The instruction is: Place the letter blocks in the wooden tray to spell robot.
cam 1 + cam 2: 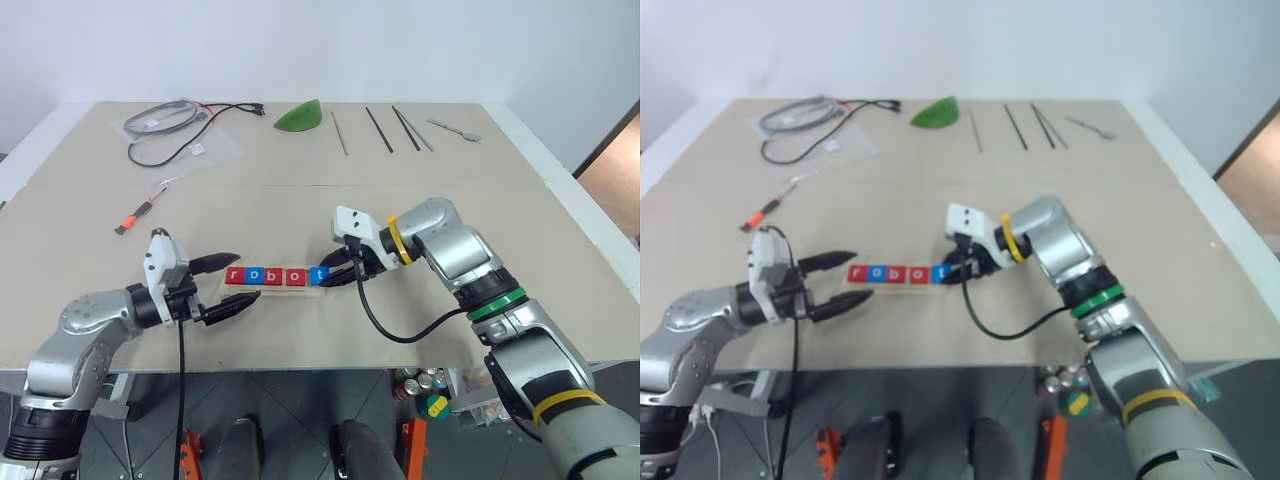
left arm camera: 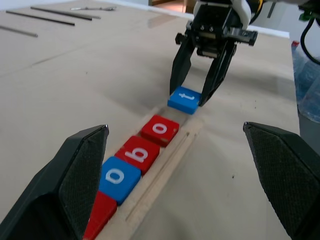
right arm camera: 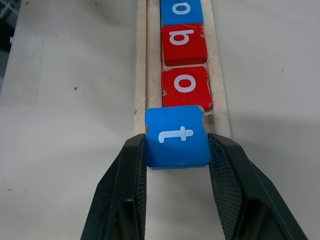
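The wooden tray (image 1: 272, 291) lies near the table's front edge. In its slot sit a red r (image 1: 235, 275), a blue o (image 1: 255, 275), a red b (image 1: 276, 276) and a red o (image 1: 297, 277) in a row. My right gripper (image 3: 177, 150) is shut on the blue t block (image 3: 177, 136), holding it slightly tilted at the tray's right end, just beside the red o (image 3: 185, 86). My left gripper (image 1: 248, 278) stands open at the tray's left end, one finger on each side of the tray, with nothing gripped.
At the far left lie a coiled cable (image 1: 165, 118) in a clear bag and a small orange-handled tool (image 1: 135, 216). A green leaf-shaped piece (image 1: 300, 117), several thin rods (image 1: 380, 130) and a spoon (image 1: 455, 129) lie along the far edge.
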